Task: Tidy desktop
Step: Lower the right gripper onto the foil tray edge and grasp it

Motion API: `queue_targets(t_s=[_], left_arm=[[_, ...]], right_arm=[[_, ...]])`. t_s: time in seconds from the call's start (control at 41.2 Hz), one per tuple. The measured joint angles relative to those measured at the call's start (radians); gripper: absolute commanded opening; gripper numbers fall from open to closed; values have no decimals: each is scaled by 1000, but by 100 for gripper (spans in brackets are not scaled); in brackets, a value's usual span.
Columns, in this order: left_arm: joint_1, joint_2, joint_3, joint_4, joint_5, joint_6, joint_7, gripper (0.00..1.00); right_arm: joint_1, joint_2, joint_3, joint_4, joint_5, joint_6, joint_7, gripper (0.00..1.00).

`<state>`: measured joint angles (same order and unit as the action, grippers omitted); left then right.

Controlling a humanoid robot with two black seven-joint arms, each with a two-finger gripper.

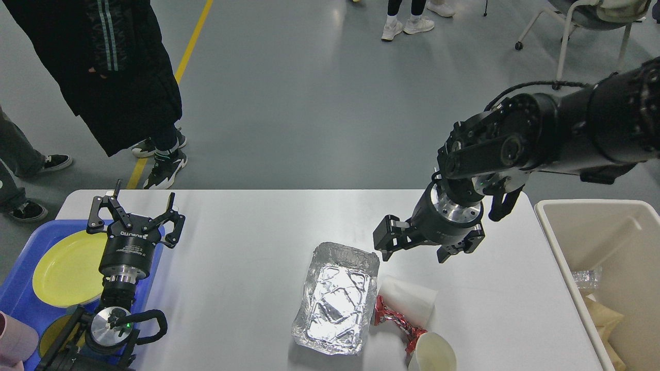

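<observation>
Hovering above the desktop (247, 268), the right gripper (415, 250) has its two fingers spread apart and holds nothing. Just below and toward the robot from it lies a white paper cup (407, 299) on its side, touching a crumpled red wrapper (392, 319); nearer still, at the table's front edge, sits a second cup (434, 353), its mouth turned up toward the camera. Beside the gripper's left finger is the far corner of a foil tray (337, 296).

The step in hand looks like a reach for this litter, probably the tipped cup. To do it well, the fingers should straddle the cup across its body, come down clear of the foil rim, and close gently, since thin paper would likely crush. The beige bin (562, 242), off to the gripper's right, seems the likely place to drop it.

Far to the left, the left gripper (135, 219) stands open and empty over the edge of a blue tray (20, 278) holding a yellow plate (64, 268).
</observation>
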<state>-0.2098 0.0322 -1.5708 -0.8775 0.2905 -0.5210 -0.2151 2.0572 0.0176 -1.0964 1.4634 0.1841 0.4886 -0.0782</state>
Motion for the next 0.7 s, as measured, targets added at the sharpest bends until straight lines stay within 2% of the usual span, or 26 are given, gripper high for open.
queue_targets(t_s=[0.194, 0.34, 0.703], left_arm=[[0, 0, 0, 0, 0, 0, 0, 96], [-1, 0, 0, 0, 0, 0, 0, 96], [0, 0, 0, 0, 0, 0, 2, 96]], right_arm=[[-135, 41, 43, -26, 15, -134, -5, 100], [-257, 69, 51, -85, 21, -256, -31, 100], [-452, 131, 86, -270, 141, -302, -43, 100]])
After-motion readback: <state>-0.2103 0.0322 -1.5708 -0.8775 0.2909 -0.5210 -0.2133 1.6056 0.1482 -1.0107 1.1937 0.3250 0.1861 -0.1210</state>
